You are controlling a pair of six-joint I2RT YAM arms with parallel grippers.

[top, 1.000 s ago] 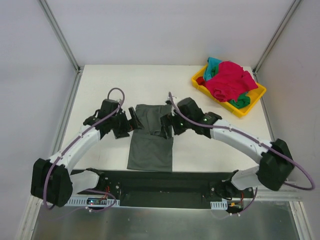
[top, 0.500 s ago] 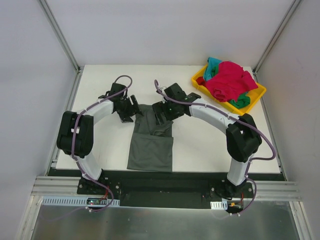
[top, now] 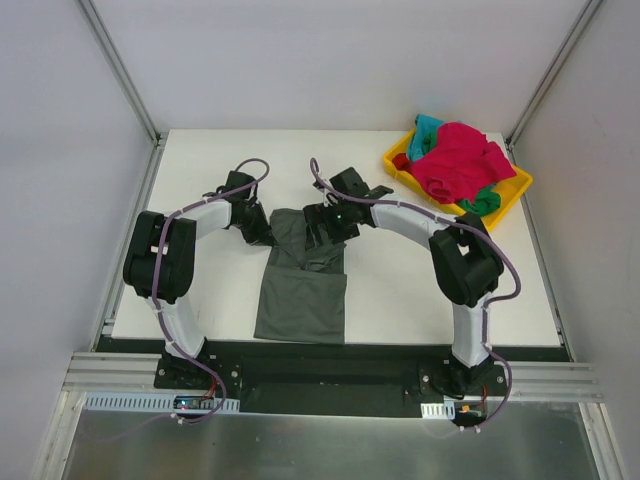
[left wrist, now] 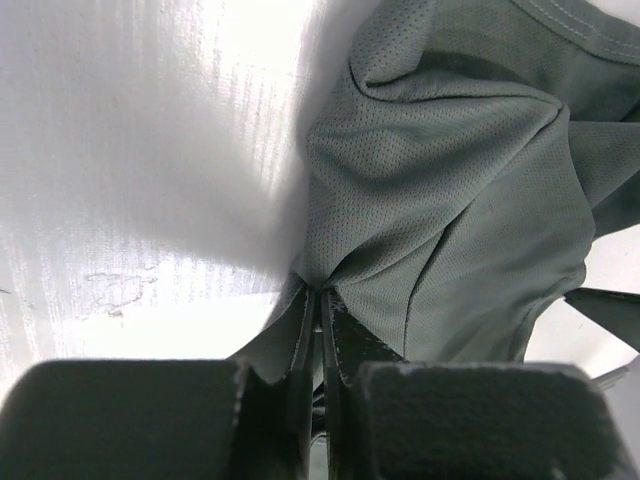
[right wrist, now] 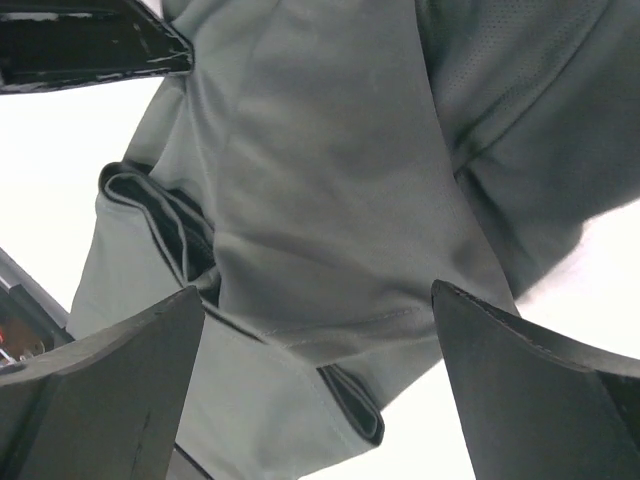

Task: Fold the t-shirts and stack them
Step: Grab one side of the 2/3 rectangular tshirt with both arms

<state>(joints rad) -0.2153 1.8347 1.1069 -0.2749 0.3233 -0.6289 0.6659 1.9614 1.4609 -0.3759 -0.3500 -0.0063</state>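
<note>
The dark olive-grey t-shirt [top: 300, 295] lies partly folded in the middle of the white table, its far end bunched. My left gripper [top: 262, 232] is at the shirt's left edge, a little nearer than the far corner. In the left wrist view its jaws [left wrist: 320, 300] are shut on a pinch of the mesh cloth [left wrist: 440, 200], which puckers toward them. My right gripper [top: 325, 225] hovers over the far right part of the shirt. The right wrist view shows it wide open [right wrist: 315, 300], with folded cloth [right wrist: 320, 180] and a hem below and nothing between the fingers.
A yellow tray [top: 508, 207] stands at the table's far right corner. It holds a heap of shirts: magenta-red [top: 455, 160], teal [top: 427, 127] and green [top: 485, 203]. Metal frame posts run along both sides of the table.
Both arms have reached farther out, to the shirt's far end. The left gripper has gone from open to shut on the cloth at the left edge, short of the far corner. The right gripper has stayed open.
</note>
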